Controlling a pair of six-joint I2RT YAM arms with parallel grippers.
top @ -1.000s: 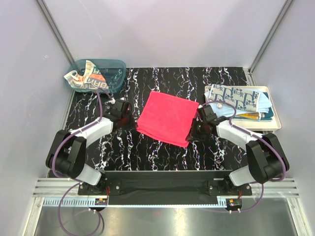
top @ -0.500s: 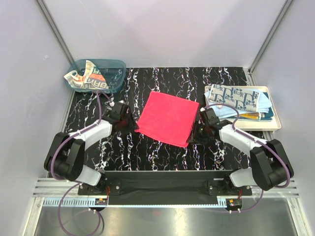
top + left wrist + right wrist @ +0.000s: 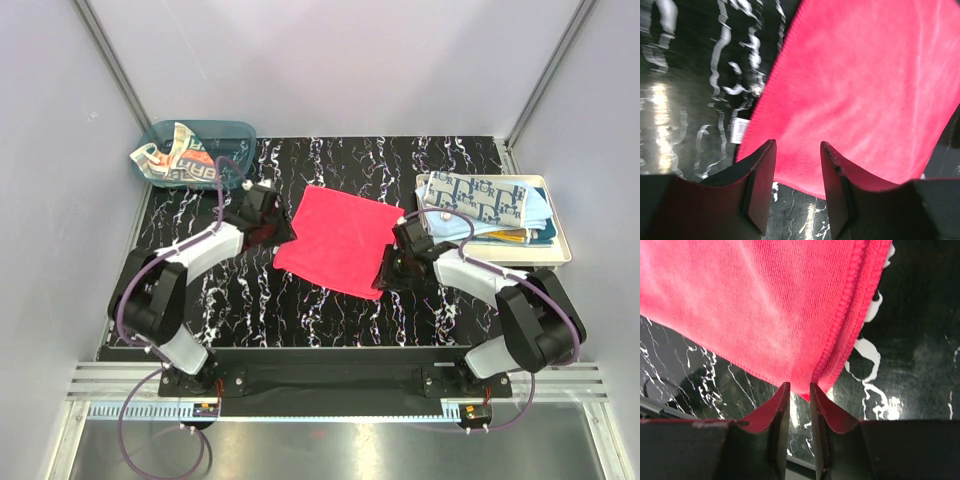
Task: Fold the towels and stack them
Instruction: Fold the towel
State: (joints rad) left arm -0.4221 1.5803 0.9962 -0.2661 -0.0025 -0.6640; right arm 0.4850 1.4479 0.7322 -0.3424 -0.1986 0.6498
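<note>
**Left gripper (image 3: 266, 220) shifts up along the towel (image 3: 340, 240)**

Since a second ago my left gripper has climbed from the towel's near-left corner toward the far end of its left edge. The right gripper (image 3: 388, 270) has stayed at the near-right corner.

The red towel lies flat mid-table, slightly skewed, and the left gripper is midway along its left edge, the right at its near-right corner. The left one stands released, fingers (image 3: 757, 185) spread above the hem, which runs away from it, with cloth ahead and to its right.

The right one is narrowed around the corner tip (a doubled hem shows there). I cannot tell whether it actually pinches the cloth. By my reading the right is nearer a grasp, and the left must drop onto its edge first.
</note>
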